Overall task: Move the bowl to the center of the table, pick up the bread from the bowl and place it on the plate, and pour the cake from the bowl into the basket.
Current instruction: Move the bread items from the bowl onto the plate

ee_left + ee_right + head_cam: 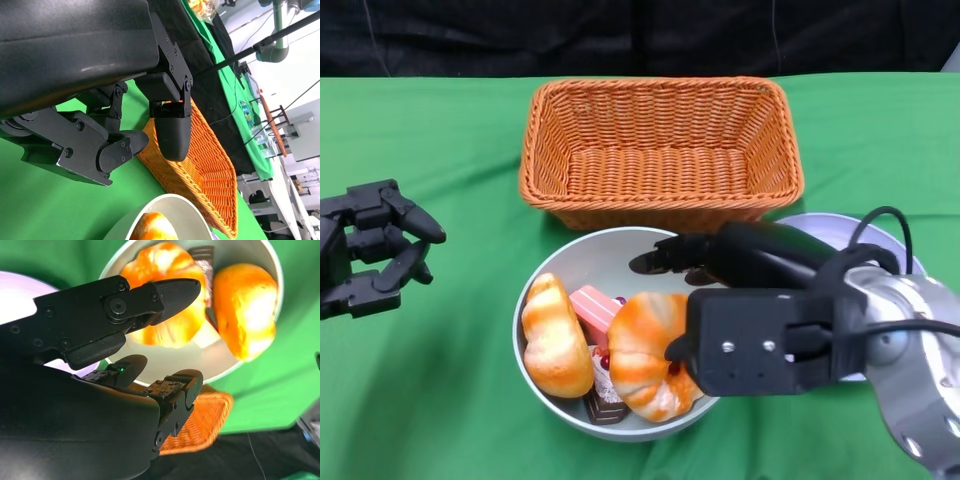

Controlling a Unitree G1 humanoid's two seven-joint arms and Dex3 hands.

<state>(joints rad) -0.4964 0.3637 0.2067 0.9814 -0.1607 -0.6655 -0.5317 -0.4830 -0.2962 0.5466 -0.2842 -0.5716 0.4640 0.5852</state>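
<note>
The grey bowl (pixel 527 325) stands mid-table, just in front of the orange wicker basket (pixel 660 150). In it lie a long bread roll (pixel 555 338), a round swirled bread (pixel 640 362) and cake slices (pixel 596 308). My right hand (pixel 760 330) hovers over the bowl's right side, fingers apart and reaching past the round bread (pixel 170 332) toward the far rim; it holds nothing. The pale plate (pixel 825 225) lies partly under my right arm. My left hand (pixel 375 262) hangs nearly closed over the green cloth, left of the bowl.
The basket (pixel 200 155) is empty and nearly touches the bowl's far rim (pixel 165 205). Green cloth covers the table; a black backdrop runs behind it. Open cloth lies to the left, around my left hand (pixel 125 100).
</note>
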